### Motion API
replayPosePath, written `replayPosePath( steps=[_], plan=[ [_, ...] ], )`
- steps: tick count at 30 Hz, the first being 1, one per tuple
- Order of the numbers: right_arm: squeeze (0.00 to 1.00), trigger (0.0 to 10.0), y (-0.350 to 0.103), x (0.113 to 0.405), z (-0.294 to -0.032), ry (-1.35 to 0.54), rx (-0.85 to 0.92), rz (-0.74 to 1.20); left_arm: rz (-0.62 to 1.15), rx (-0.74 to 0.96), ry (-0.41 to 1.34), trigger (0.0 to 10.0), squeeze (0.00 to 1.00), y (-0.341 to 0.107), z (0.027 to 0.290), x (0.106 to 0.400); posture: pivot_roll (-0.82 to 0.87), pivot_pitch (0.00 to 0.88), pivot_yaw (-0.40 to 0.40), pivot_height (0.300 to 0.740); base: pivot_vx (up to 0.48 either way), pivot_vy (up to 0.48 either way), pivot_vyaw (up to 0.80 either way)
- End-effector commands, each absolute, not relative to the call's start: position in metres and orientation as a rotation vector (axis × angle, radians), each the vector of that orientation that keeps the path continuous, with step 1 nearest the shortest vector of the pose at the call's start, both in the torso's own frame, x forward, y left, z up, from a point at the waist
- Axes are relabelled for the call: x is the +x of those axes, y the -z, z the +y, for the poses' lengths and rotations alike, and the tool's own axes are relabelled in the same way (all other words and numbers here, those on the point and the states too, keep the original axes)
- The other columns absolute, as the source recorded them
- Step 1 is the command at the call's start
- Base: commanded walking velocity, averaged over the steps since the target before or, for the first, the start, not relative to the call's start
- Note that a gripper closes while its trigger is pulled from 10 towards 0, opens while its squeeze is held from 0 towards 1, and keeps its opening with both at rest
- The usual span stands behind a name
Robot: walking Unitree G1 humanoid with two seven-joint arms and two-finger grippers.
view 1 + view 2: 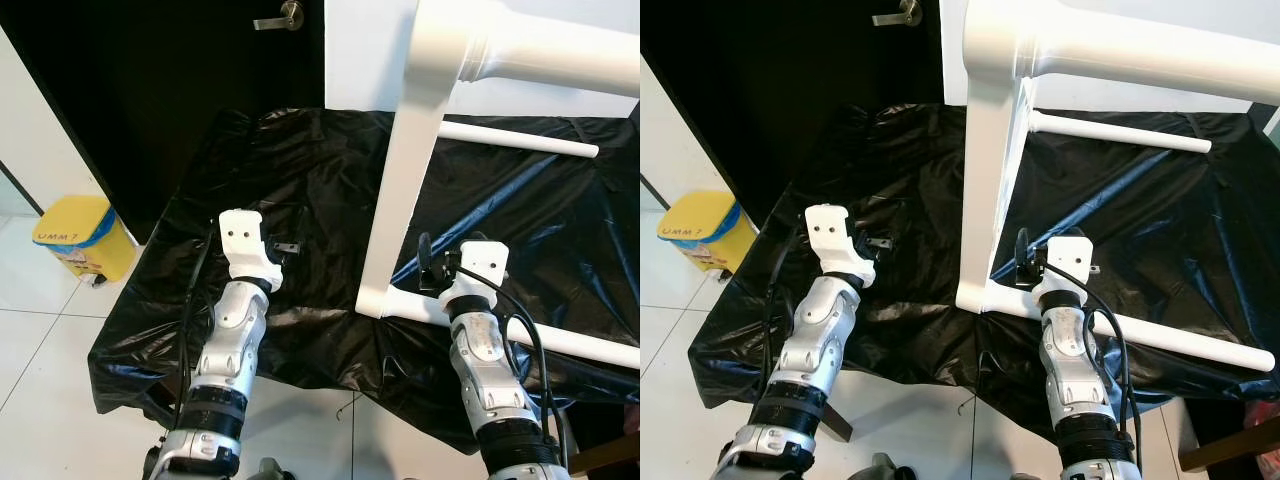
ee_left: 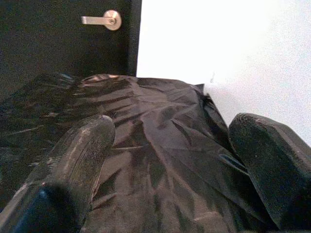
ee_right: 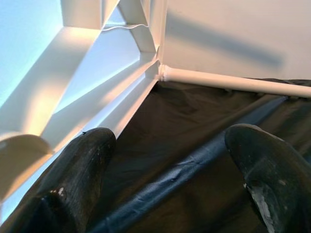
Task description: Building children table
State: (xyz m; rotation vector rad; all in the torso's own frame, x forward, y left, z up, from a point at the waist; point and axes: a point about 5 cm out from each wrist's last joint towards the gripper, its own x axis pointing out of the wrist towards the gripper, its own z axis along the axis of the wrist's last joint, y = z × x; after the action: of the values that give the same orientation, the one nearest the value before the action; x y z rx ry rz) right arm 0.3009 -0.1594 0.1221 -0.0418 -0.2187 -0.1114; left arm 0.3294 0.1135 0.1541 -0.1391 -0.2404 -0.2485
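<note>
— So, what's the biggest thing in front of you?

— You're looking down at a black plastic sheet [image 1: 300, 190] draped over a counter, crumpled and glossy. Behind it stand a dark door [image 1: 150, 90] with a metal lever handle [image 1: 280, 17] and a white wall [image 1: 365, 50].

— And the children's table?

— Its white frame [image 1: 400, 170] lies tipped on the sheet. One broad flat bar rises from the sheet up toward the top of your head view, where it meets a thick rounded piece. Two round white legs [image 1: 515, 139] run off to your right: one higher up across the sheet, one low along the sheet's near edge.

— Where are your arms?

— Your right end effector [image 3: 170, 160] sits just beside the foot of that upright bar, above the low leg. From its wrist view you see both black fingers [image 3: 77, 170] spread wide, with only sheet between them and the white frame close along one finger. Your left end effector [image 2: 170, 160] hovers over bare sheet, well apart from the frame, on its left. Its fingers are also wide apart and hold nothing.

— Anything smaller?

— You have a yellow bin [image 1: 85, 238] with a blue band on the white tiled floor [image 1: 40, 340], off the sheet's left corner.
</note>
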Motion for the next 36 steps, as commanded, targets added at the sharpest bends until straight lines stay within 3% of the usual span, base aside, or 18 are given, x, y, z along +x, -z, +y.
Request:
replayPosePath(
  steps=[1, 12, 36],
  plan=[
    [0.00, 10.0, -0.123, 0.305, -0.161, 0.119, -0.041, -0.220, -0.246, -0.129, 0.193, 10.0, 0.00, -0.156, 0.119, 0.335, -0.12, 0.024, 0.023, 0.740, 0.000, 0.000, 0.00],
    [0.00, 10.0, -0.119, 0.307, -0.167, 0.135, -0.047, -0.207, -0.270, -0.122, 0.213, 10.0, 0.00, -0.159, 0.111, 0.339, -0.10, 0.033, 0.015, 0.740, 0.000, 0.000, 0.00],
    [0.00, 10.0, -0.117, 0.306, -0.165, 0.143, -0.046, -0.209, -0.242, -0.072, 0.204, 10.0, 0.00, -0.147, 0.120, 0.339, -0.11, 0.015, 0.023, 0.740, 0.000, 0.000, 0.00]
  ],
)
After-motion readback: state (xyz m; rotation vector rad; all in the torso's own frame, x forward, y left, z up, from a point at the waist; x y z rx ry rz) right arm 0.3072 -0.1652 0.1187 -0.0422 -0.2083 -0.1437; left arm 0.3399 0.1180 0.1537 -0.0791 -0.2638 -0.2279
